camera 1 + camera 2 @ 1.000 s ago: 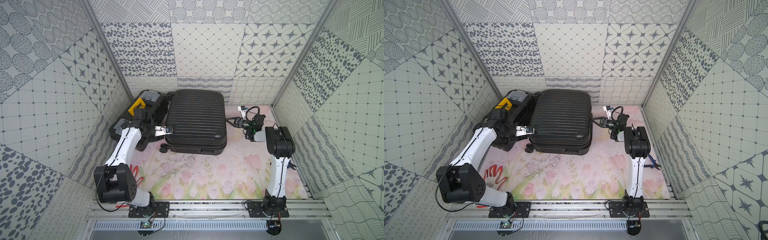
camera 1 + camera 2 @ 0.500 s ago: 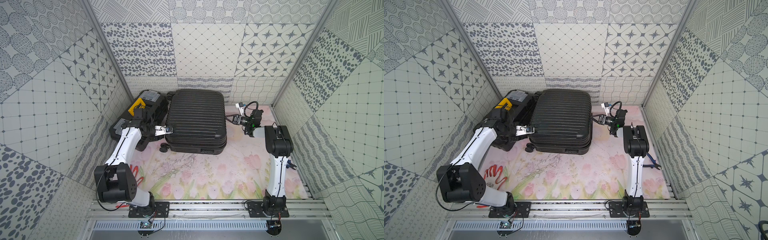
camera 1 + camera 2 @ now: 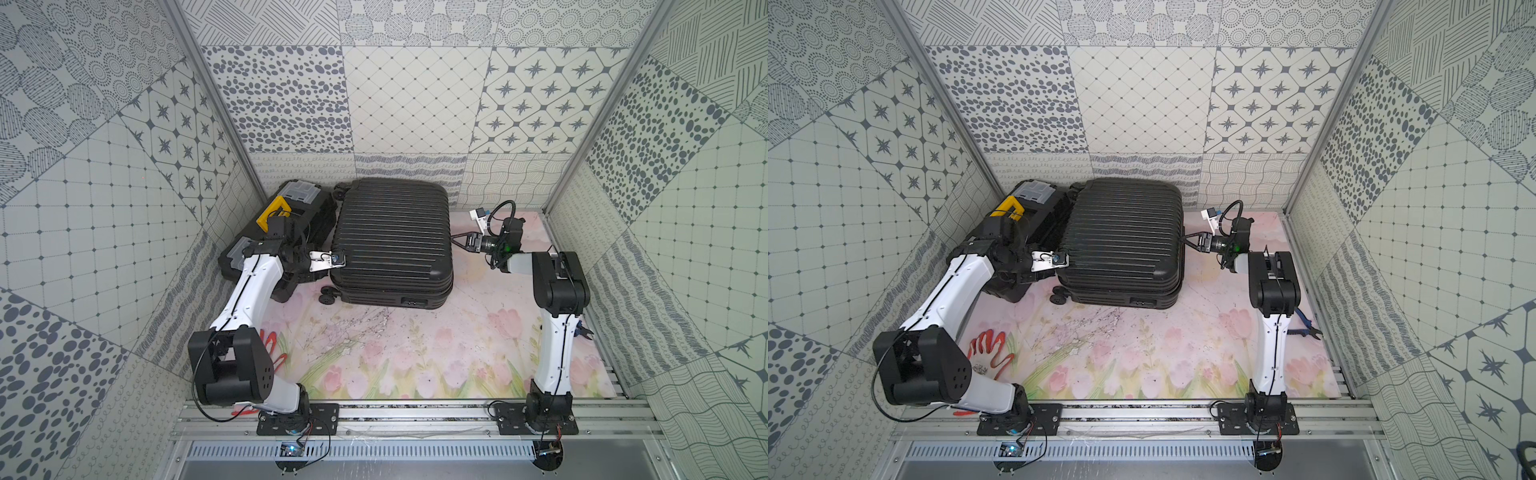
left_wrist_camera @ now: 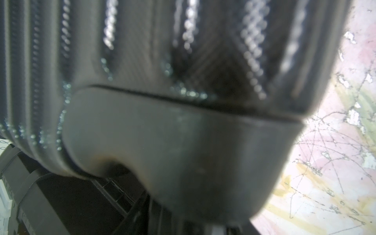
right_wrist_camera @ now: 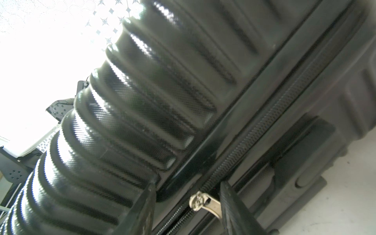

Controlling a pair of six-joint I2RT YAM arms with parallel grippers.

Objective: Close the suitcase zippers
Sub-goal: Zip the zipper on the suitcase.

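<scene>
The suitcase [image 3: 392, 237] is lying flat, lid down, on the tabletop [image 3: 415, 353]. The right fingers [image 5: 234, 211] are standing apart, straddling the silver zipper pull [image 5: 205, 203] on its right side. The left fingers are sitting at its near-left corner, part open, their tips hidden, so I can't tell whether anything is gripped between them.

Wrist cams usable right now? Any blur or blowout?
Left wrist: suitcase too close, blurred. Right wrist: background blown white, yet zipper track and silver pull tab by the right gripper are sharp. Both top views: evenly lit, sharp.

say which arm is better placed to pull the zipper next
Right: the right gripper stands open around the silver zipper pull on the suitcase; the left gripper is at a corner, no pull in view.
</scene>
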